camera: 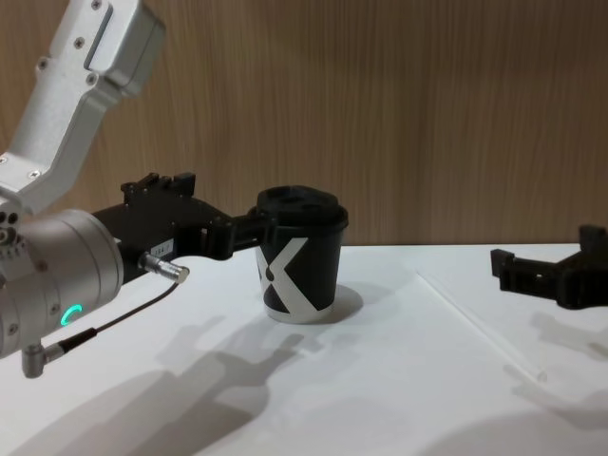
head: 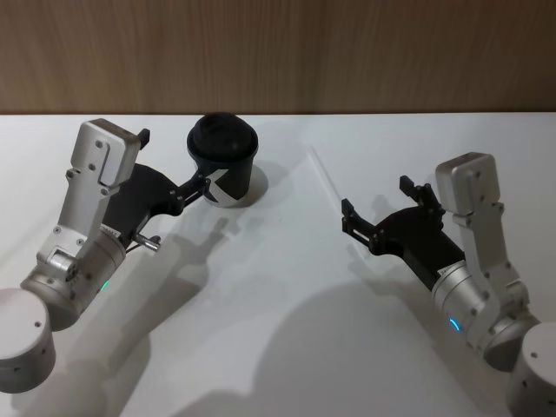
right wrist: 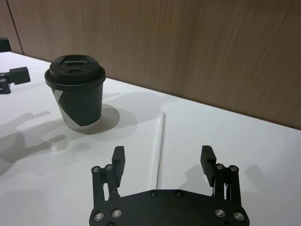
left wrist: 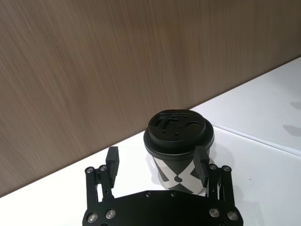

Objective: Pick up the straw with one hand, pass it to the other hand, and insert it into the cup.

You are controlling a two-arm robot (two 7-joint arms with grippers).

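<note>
Where the white worktop (head: pixel 278 347) spreads, the silver-armed left gripper (left wrist: pixel 156 160), spread wide and empty, sits at 10 o'clock, one finger (head: pixel 198 187) beside the small black lidded paper cup (head: pixel 224 156), its white X plain in the chest view. At 3 o'clock the right gripper (right wrist: pixel 162 153), equally spread and empty, hovers over the thin white straw (right wrist: pixel 160 141).

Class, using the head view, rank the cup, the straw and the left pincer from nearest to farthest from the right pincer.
1. Straw: lying flat just ahead of the open right pincer.
2. Cup: standing farther off to the left.
3. Left pincer: open, on the cup's far left side.
</note>
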